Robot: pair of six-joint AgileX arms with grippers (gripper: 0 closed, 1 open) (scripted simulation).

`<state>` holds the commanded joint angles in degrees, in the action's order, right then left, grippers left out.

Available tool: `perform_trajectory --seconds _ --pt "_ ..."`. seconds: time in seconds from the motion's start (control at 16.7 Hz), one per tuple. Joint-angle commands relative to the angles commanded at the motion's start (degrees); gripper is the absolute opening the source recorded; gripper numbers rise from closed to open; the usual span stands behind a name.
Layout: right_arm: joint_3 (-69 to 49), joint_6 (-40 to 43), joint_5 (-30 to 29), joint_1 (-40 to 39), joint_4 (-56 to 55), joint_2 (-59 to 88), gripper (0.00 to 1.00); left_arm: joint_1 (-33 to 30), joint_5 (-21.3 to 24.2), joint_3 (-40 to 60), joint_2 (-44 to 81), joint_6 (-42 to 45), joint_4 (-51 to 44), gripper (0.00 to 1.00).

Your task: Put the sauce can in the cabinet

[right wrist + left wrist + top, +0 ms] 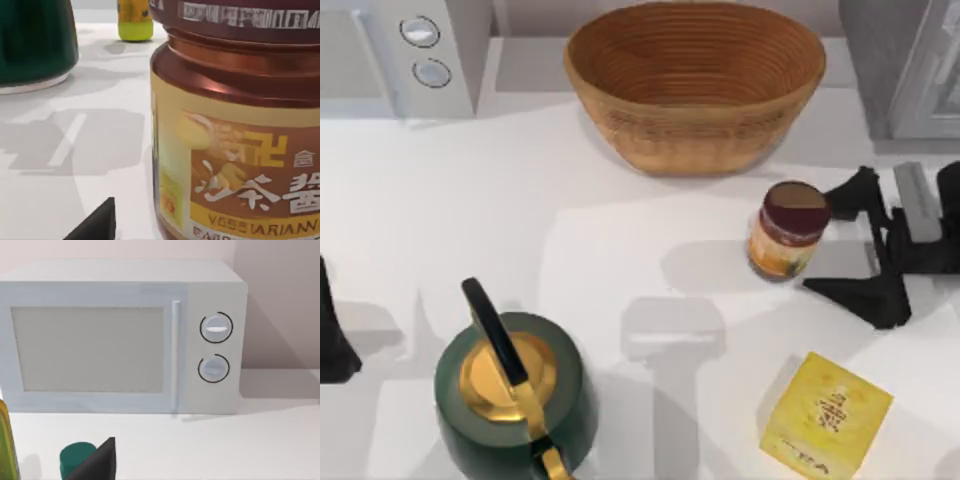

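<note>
The sauce can (788, 228) stands upright on the white table right of centre, with a dark maroon lid and a yellow-orange label. Up close in the right wrist view the sauce can (240, 125) looms large. My right gripper (828, 241) is open at the can's right side; its black fingers (865, 295) spread wide, and their tips reach level with the can's right edge without touching it. The grey cabinet (910, 70) stands at the back right corner, behind the right arm. My left arm (332, 330) is parked at the left edge.
A large woven basket (695, 80) sits at the back centre, just behind the can. A white microwave (410, 50) fills the back left. A green kettle (510, 390) with a gold lid stands front left, and a yellow box (825, 415) front right.
</note>
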<state>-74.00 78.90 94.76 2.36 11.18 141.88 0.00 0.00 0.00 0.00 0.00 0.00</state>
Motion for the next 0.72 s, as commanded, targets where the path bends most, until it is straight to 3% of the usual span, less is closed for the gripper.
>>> perform_trajectory --seconds 0.3,0.36,0.72 --pt "-0.62 0.60 0.72 0.10 0.04 1.06 1.00 0.00 0.00 0.00 0.00 0.00 0.00 1.00" --pt "-1.19 0.44 -3.97 -0.46 0.66 1.01 1.00 0.00 0.00 0.00 0.00 0.00 0.00 1.00" --pt "-3.11 5.28 -0.22 -0.61 5.91 2.34 1.00 0.00 0.00 0.00 0.00 0.00 0.00 1.00"
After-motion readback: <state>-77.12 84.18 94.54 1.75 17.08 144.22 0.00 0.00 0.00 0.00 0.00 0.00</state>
